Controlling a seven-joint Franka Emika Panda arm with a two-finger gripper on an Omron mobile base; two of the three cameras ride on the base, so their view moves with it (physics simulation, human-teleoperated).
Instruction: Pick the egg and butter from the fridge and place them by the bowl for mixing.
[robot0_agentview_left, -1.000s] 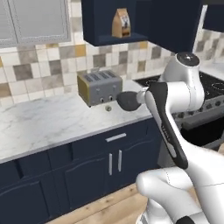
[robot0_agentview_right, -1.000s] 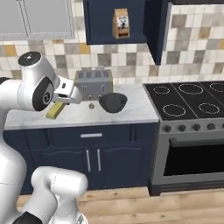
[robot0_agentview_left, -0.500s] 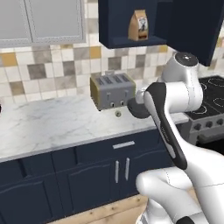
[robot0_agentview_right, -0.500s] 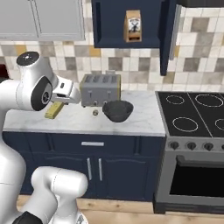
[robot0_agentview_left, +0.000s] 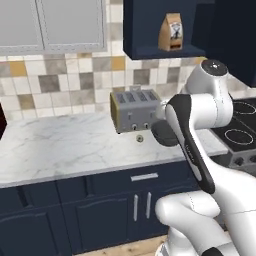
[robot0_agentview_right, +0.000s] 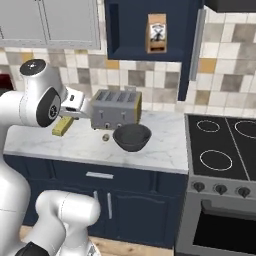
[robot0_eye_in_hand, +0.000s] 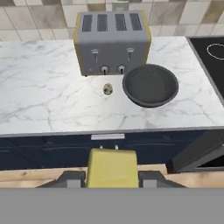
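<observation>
Hand view, nearest: the gripper (robot0_eye_in_hand: 112, 177) is clamping the butter (robot0_eye_in_hand: 112, 168) between its two dark tips, jaws closed onto the block's sides.
Butter's handling: it is looking like a light, soft, greasy block; flat sides are giving the firmest hold, and hard squeezing is likely denting it.
Arm pose: the elbow is folding high in front of the counter (robot0_agentview_left: 60, 145), and the hand is hanging short of the counter's front edge, looking down and forward.
Butter from the side: right base view is showing it (robot0_agentview_right: 63, 126) sticking out below the gripper (robot0_agentview_right: 68, 119), left of the toaster (robot0_agentview_right: 116, 108).
Egg: it (robot0_eye_in_hand: 107, 89) is already lying on the marble, just in front of the toaster (robot0_eye_in_hand: 111, 41) and just beside the bowl (robot0_eye_in_hand: 150, 85).
Bowl: it is sitting upright.
Judgement: the fridge fetch is seeming done; setting down the butter by the bowl is remaining.
</observation>
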